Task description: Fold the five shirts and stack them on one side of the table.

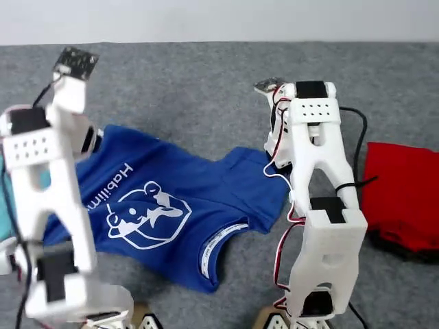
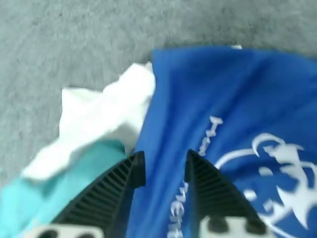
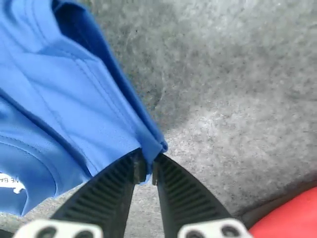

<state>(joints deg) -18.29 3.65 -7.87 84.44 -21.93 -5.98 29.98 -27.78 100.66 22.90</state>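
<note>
2 grippers sit at opposite edges of a blue shirt (image 1: pixel 171 205) that lies spread, print side up, on the grey felt table (image 1: pixel 206 82).

The right gripper (image 3: pixel 147 166) has its jaws almost together, pinching a corner of the blue shirt's edge just above the felt. The left gripper (image 2: pixel 166 161) is at the shirt's far edge, jaws a moderate gap apart with blue cloth showing between them; whether they touch the cloth cannot be told. Just beside that edge lie a white shirt (image 2: pixel 99 119) and a teal shirt (image 2: pixel 74 183), bunched together, the blue cloth overlapping them. A red shirt (image 1: pixel 401 199) lies folded well apart, on the right arm's side of the table.
</note>
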